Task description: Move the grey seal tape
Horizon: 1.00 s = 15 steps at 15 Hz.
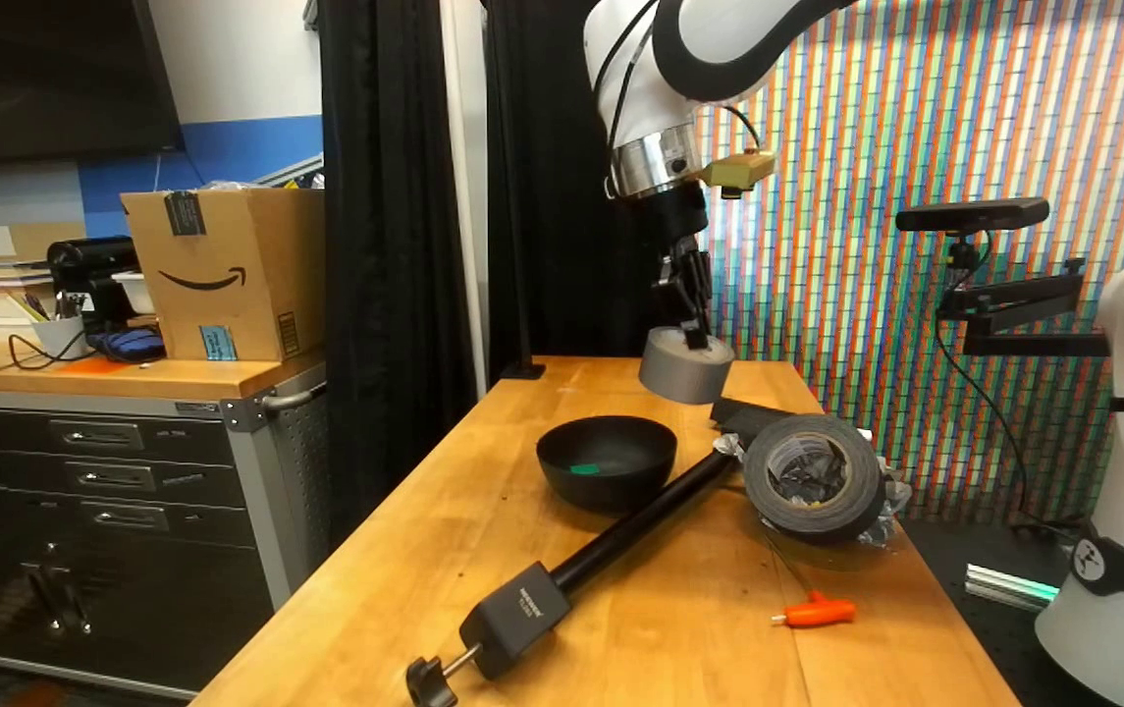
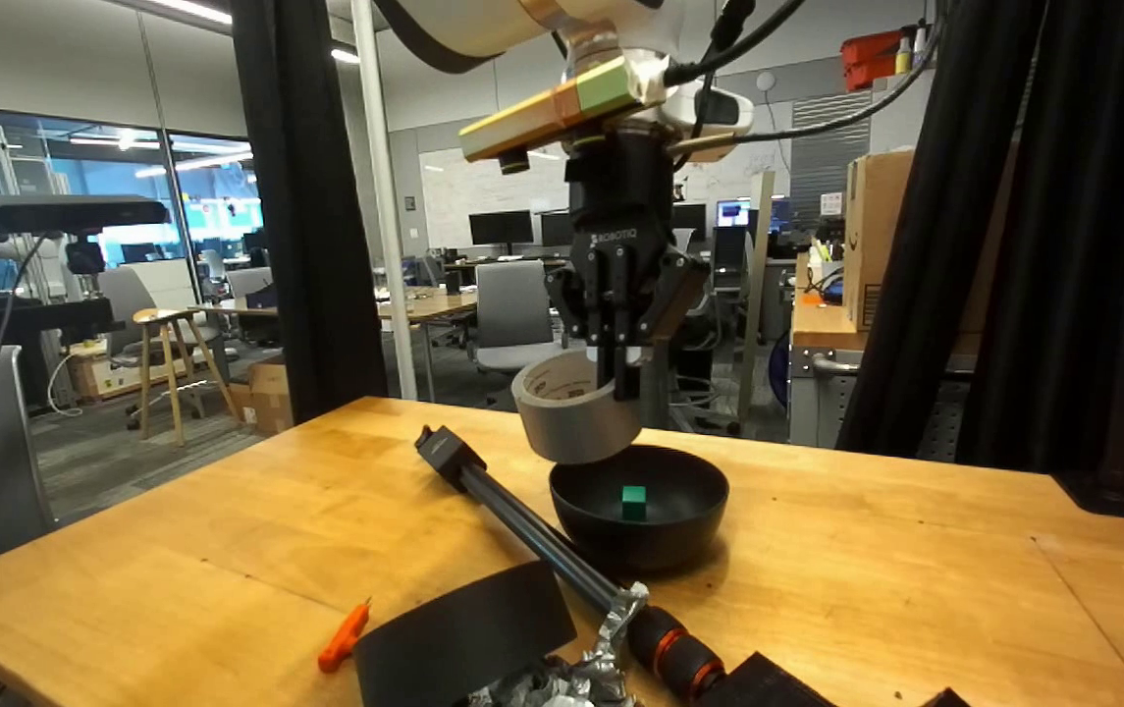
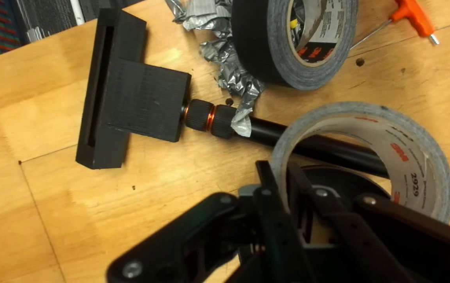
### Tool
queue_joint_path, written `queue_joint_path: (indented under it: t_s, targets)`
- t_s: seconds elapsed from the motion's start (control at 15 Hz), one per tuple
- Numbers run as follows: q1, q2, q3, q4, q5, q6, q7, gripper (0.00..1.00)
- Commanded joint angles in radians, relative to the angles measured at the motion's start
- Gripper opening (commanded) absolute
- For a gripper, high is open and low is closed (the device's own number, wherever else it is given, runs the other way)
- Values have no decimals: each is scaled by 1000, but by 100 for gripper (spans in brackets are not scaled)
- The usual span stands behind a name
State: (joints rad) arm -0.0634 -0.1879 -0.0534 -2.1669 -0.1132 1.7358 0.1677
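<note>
Your gripper (image 3: 279, 167) has the wall of the grey seal tape (image 2: 576, 432) pinched between its fingers (image 3: 266, 179), one inside the ring and one outside. You hold the roll up off the wooden table (image 1: 375, 589), tilted rather than level, with lettering showing on its pale core in the wrist view. In an exterior view you see it at eleven o'clock from the black bowl (image 2: 635, 550), hiding part of the bowl's rim; a green cube (image 2: 633, 503) sits inside the bowl. Look through the ring from the wrist and you get part of the bowl plus a black pole (image 3: 338, 152), which runs from ten o'clock to four. That pole passes just beside the bowl; whether they touch, you cannot tell. In that view its slotted black block (image 3: 146, 100) lies between nine and ten o'clock from the tape. At eleven o'clock a black tape roll (image 3: 274, 43) sits tilted, and a crumpled silver strip (image 3: 232, 72) bunches beside it at ten o'clock, its tail lying over the pole. Toward one o'clock, an orange-handled tool (image 3: 411, 16) lies on the table.
</note>
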Motion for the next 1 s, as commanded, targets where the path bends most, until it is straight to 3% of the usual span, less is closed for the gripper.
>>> queue_joint_path:
  t_s: [0.0,0.47,0.93]
  targets:
    - [-30,15,-33,24,-8,18,-65,3]
    - [-77,82,-99,36,16,80,-187,3]
    - [-114,256,-137,145,49,158,-230,3]
